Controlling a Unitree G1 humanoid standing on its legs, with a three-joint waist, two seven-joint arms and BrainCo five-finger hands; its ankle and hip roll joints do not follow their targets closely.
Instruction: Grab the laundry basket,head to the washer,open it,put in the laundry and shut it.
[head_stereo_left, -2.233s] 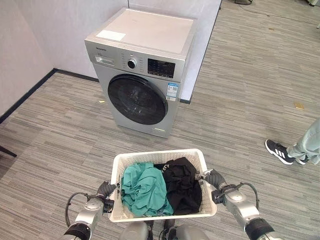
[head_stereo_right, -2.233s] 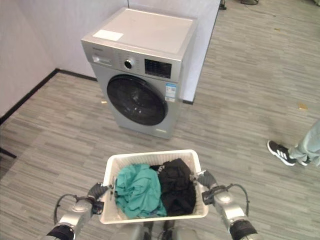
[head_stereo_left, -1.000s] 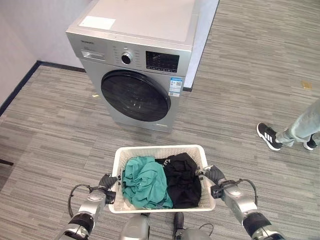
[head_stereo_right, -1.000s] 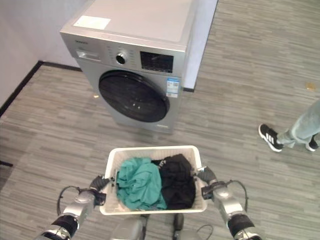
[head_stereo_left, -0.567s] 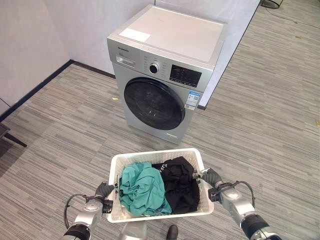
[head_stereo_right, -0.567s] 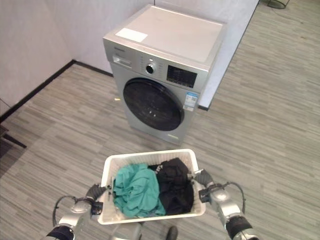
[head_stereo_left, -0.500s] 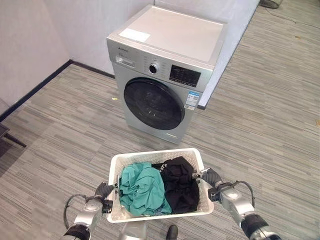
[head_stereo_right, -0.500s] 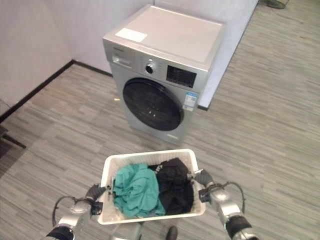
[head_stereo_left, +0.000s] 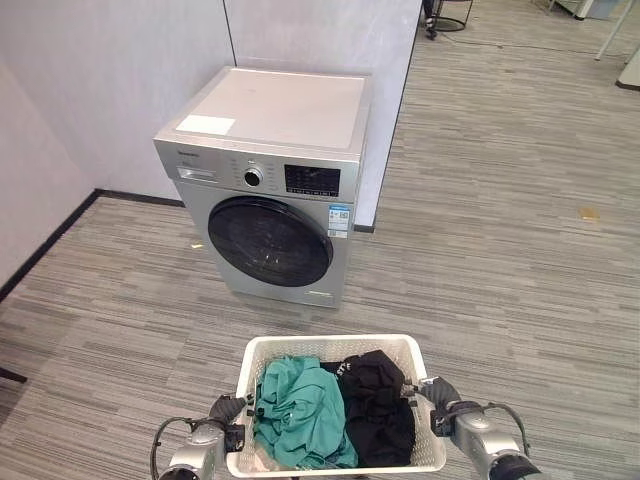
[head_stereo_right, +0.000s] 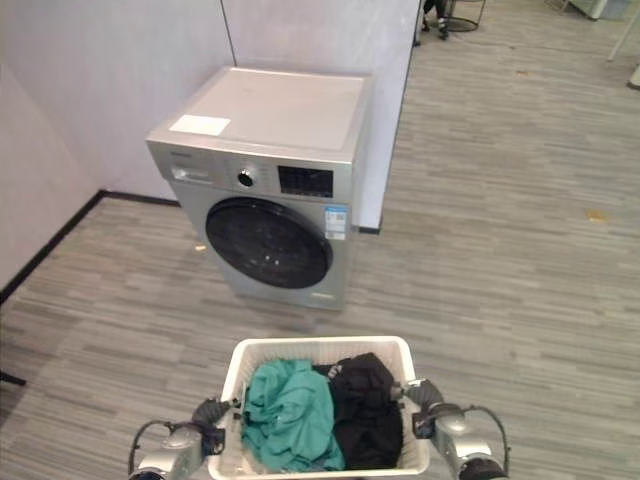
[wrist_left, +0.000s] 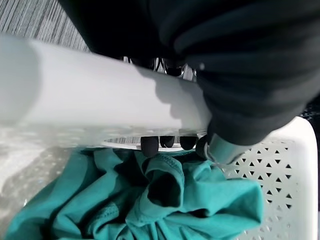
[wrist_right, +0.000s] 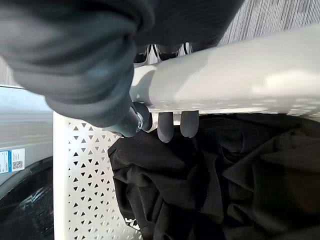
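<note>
Item: white basket (head_stereo_left: 330, 350), hanging low in front of you between both hands, well short of the washer (head_stereo_left: 265, 190). Contents: a teal garment (head_stereo_left: 298, 412) lying on the left side, a black garment (head_stereo_left: 380, 405) on the right, the two touching in the middle. Left hand (head_stereo_left: 224, 410): you are gripping the left rim, dark fingertips (wrist_left: 150, 146) hooking over the edge just above the teal cloth. Right hand (head_stereo_left: 440, 394): you are gripping the right rim likewise, fingertips (wrist_right: 165, 131) curling inside over the black cloth. Washer: silver, front-loading, its round dark door (head_stereo_left: 270, 240) facing you and closed, standing against the wall (head_stereo_left: 120, 70). Change: compared with half a second ago the washer is sitting lower and more squarely in the head view while the basket is staying level in your grip, so the view is shifting, not the load. Status: basket grabbed; approach under way, judged unfinished; door, loading and closing are outstanding.
</note>
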